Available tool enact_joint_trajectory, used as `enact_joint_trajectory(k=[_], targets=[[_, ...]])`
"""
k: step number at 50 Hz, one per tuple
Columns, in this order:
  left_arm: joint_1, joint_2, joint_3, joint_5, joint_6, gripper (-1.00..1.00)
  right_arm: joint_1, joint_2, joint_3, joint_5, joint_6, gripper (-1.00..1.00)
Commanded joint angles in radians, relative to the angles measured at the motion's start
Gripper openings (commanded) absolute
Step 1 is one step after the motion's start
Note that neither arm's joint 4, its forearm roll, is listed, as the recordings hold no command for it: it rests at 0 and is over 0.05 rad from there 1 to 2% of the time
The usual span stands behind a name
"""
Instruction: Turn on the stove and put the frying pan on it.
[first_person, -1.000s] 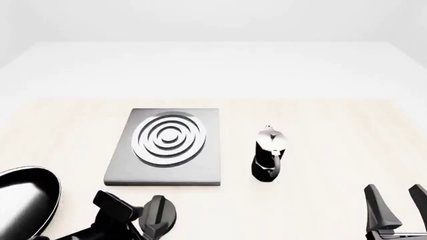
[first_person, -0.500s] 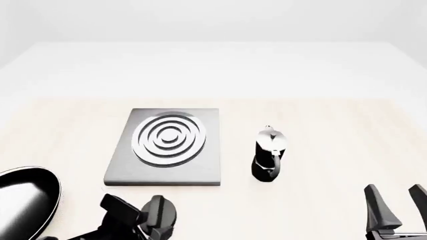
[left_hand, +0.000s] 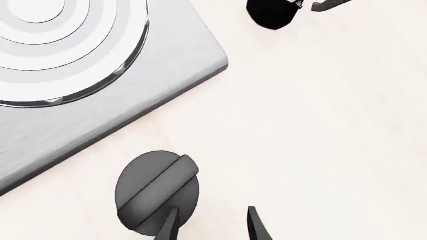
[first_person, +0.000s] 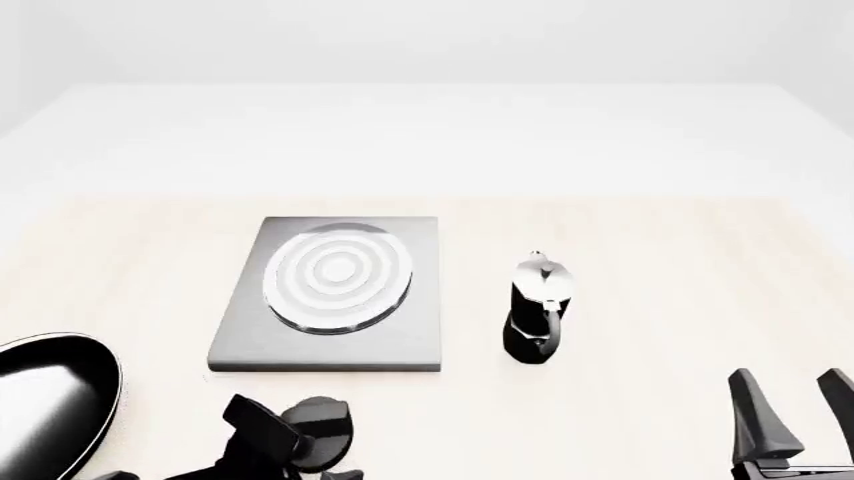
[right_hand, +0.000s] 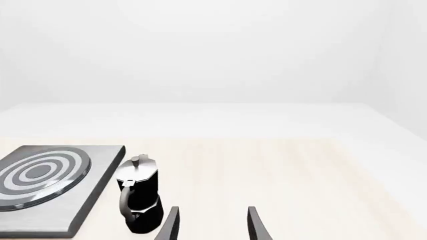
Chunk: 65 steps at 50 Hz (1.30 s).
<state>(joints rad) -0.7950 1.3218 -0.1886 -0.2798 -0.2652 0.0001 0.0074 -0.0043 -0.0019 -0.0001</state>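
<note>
Sitting flat on the pale worktop (first_person: 641, 300), the stove (first_person: 334, 345) lies a little left of centre, its round burner (first_person: 339, 278) of concentric rings looking washed to a nearly uniform pale grey in the front view. Its black oval knob (first_person: 320, 430) rests apart from the slab, on the worktop just beside the stove's near edge, with a raised bar across its face running diagonally in the left wrist view (left_hand: 157, 198). The left gripper (left_hand: 212, 226) hangs right by the knob with its jaws parted; one finger overlaps the knob's rim in the wrist view, the other stands over bare worktop, and I cannot tell whether anything touches. In the front view the arm's dark body covers the knob's left part. The frying pan (first_person: 51, 400) sits at the near left edge of the worktop, well apart from the stove, its glossy pale inside showing and part of it cut off by the frame. A small black-and-silver moka pot (first_person: 538, 310) stands upright just right of the stove. The right gripper (first_person: 795, 410) waits at the near right corner, fingers spread and holding nothing, well clear of the pot.
</note>
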Motion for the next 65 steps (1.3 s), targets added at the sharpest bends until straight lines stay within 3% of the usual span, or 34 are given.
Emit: enact_joint_trajectory(k=[1,11,13,15,20,22,26,31,40,44,53,65], targets=[[0.02,-0.024,0.005,0.025,0.014,1.0,0.0,0.0,0.0,0.0,0.0,1.0],[0.153,-0.196,0.08,0.139,0.083,1.0,0.0,0.0,0.0,0.0,0.0,1.0],[0.193,-0.281,0.093,0.212,0.133,1.0,0.0,0.0,0.0,0.0,0.0,1.0],[0.215,-0.367,0.1,0.281,0.119,1.0,0.0,0.0,0.0,0.0,0.0,1.0],[0.291,-0.644,0.076,0.555,0.152,1.0,0.0,0.0,0.0,0.0,0.0,1.0],[0.309,-0.695,0.075,0.617,0.184,1.0,0.0,0.0,0.0,0.0,0.0,1.0],[0.378,-0.884,0.014,0.845,0.214,1.0,0.0,0.0,0.0,0.0,0.0,1.0],[0.434,-1.012,-0.048,1.0,0.247,1.0,0.0,0.0,0.0,0.0,0.0,1.0],[0.511,-1.075,-0.177,1.115,0.33,1.0,0.0,0.0,0.0,0.0,0.0,1.0],[0.584,-1.049,-0.317,1.13,0.41,1.0,0.0,0.0,0.0,0.0,0.0,1.0],[0.6,-1.004,-0.483,1.17,0.499,1.0,0.0,0.0,0.0,0.0,0.0,1.0],[0.604,-1.007,-0.606,1.237,0.522,1.0,0.0,0.0,0.0,0.0,0.0,1.0]])
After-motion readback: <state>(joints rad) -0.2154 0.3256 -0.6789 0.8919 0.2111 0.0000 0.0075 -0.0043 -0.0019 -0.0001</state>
